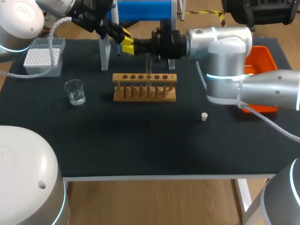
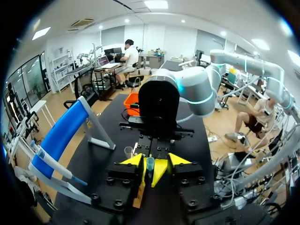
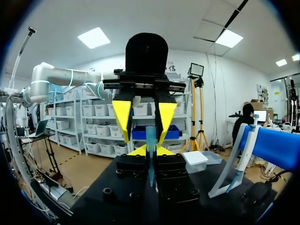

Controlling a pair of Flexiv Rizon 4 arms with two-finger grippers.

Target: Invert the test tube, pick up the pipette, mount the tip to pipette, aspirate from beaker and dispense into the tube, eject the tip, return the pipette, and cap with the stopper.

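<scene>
A clear test tube (image 1: 147,63) hangs upright above the wooden rack (image 1: 145,87). My right gripper (image 1: 138,47) is shut on it; in the right wrist view its yellow tips (image 3: 151,151) press the tube (image 3: 150,140) from both sides. My left gripper (image 1: 125,41) faces it tip to tip and stands open, its fingers (image 3: 123,117) spread clear of the tube's upper end. In the left wrist view the left gripper (image 2: 156,160) straddles the tube (image 2: 150,163). The blue pipette (image 1: 143,10) rests on its stand behind. The white stopper (image 1: 204,116) lies on the mat at right.
A glass beaker (image 1: 75,91) with liquid stands at the left. Behind it is the tip box (image 1: 43,57). An orange bin (image 1: 259,61) sits at the right edge, behind my right arm. The pipette stand's leg (image 1: 105,51) is just left of the grippers.
</scene>
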